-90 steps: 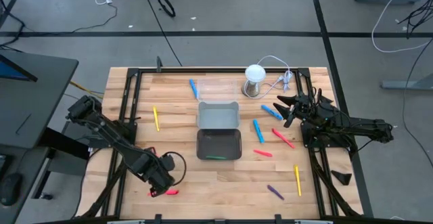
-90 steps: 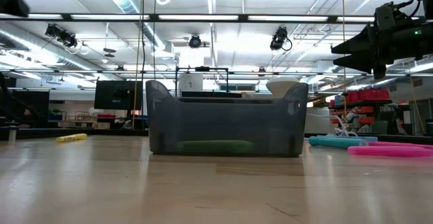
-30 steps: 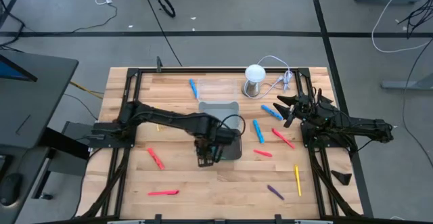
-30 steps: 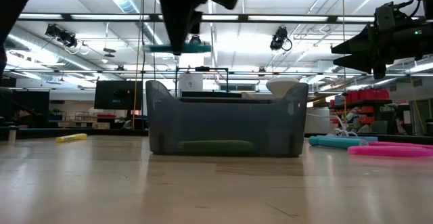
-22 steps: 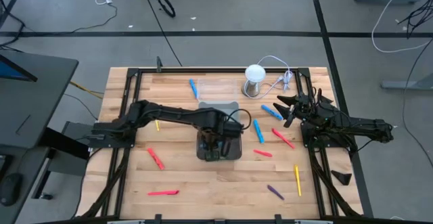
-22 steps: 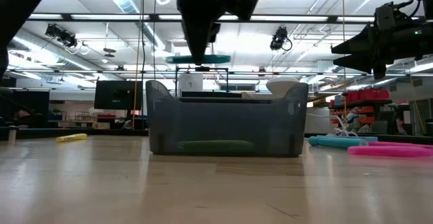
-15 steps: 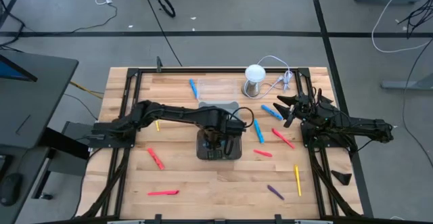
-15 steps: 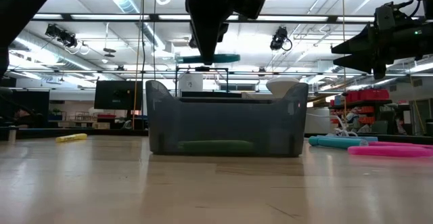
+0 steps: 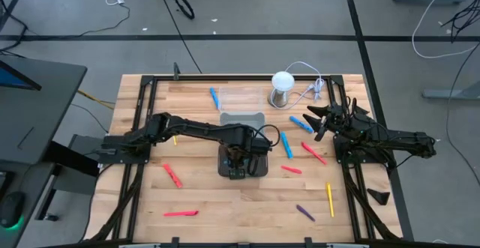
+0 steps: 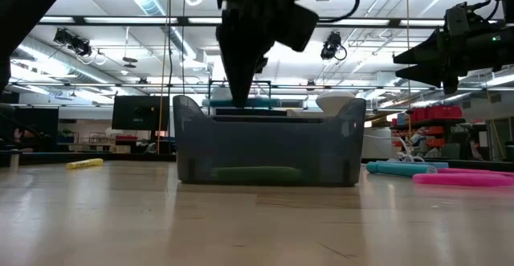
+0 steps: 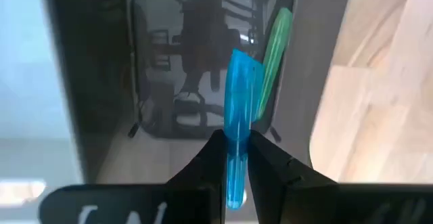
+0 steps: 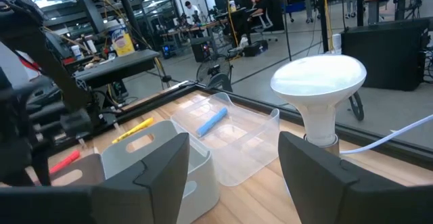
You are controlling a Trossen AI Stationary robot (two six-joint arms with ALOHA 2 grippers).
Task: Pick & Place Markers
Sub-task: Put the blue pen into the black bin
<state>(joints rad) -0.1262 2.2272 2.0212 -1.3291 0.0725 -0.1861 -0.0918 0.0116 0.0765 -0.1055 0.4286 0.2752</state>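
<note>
Change: the left gripper (image 11: 237, 158) has moved across from the front left of the worktop to over the dark grey rectangular tray (image 9: 243, 160), clamped on a light-blue marker pen (image 11: 238, 119).
In tray: a green marker pen (image 11: 272, 53).
Around: blue, pink, yellow and purple markers (image 9: 286, 144) scattered on the wooden worktop (image 9: 202, 203); white-domed metal cylinder (image 9: 281, 88).
Right gripper (image 9: 315, 121): fingers apart, idle at the right edge.
Hidden: the arm covers the tray's inside from above.
</note>
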